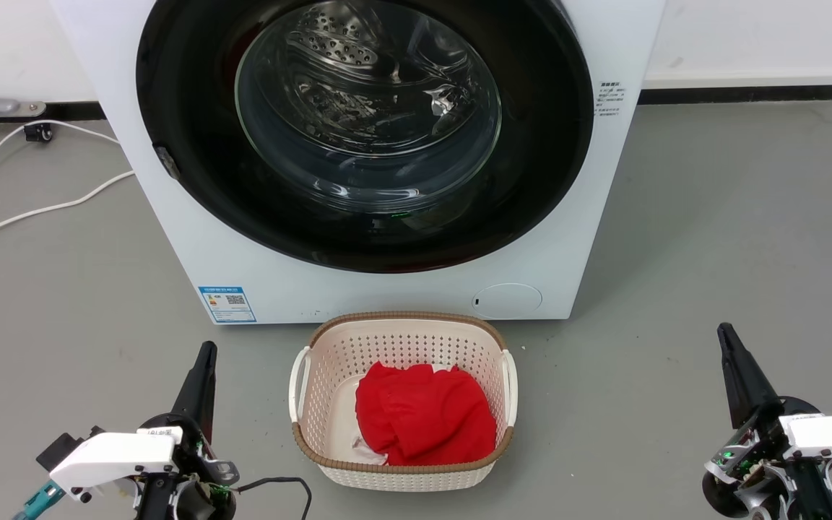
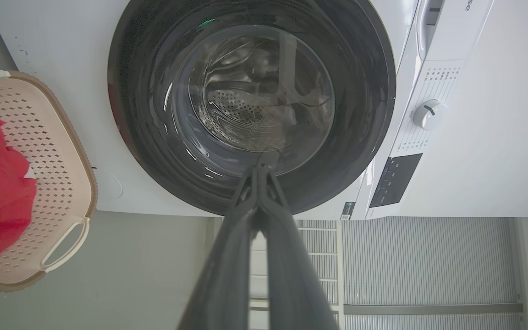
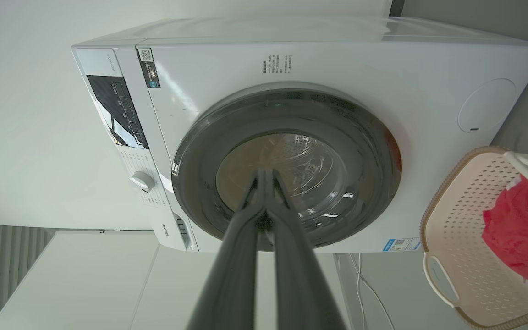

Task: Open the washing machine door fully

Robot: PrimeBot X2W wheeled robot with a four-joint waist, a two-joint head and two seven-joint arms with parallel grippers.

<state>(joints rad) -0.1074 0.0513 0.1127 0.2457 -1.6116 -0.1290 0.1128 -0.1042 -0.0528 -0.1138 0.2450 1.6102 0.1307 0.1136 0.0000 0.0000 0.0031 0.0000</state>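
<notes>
The washing machine (image 1: pixel 358 289) is a white front-loader straight ahead. Its washing machine door (image 1: pixel 192 144) is a glossy black disc with a clear glass bowl, lying flush against the front. The same door (image 2: pixel 145 114) shows in the left wrist view and again as the door (image 3: pixel 374 183) in the right wrist view. My left gripper (image 1: pixel 206 349) hovers low at the lower left, shut and empty, well short of the machine. My right gripper (image 1: pixel 725 331) is at the lower right, also shut and empty. Both fingertip pairs (image 2: pixel 260 168) (image 3: pixel 266 172) point at the door from a distance.
A cream perforated basket (image 1: pixel 329 339) holding a red cloth (image 1: pixel 423 419) stands on the grey floor just in front of the machine, between my arms. White cables (image 1: pixel 40 209) trail across the floor at the left. A round filter cover (image 1: pixel 508 300) sits at the machine's lower right.
</notes>
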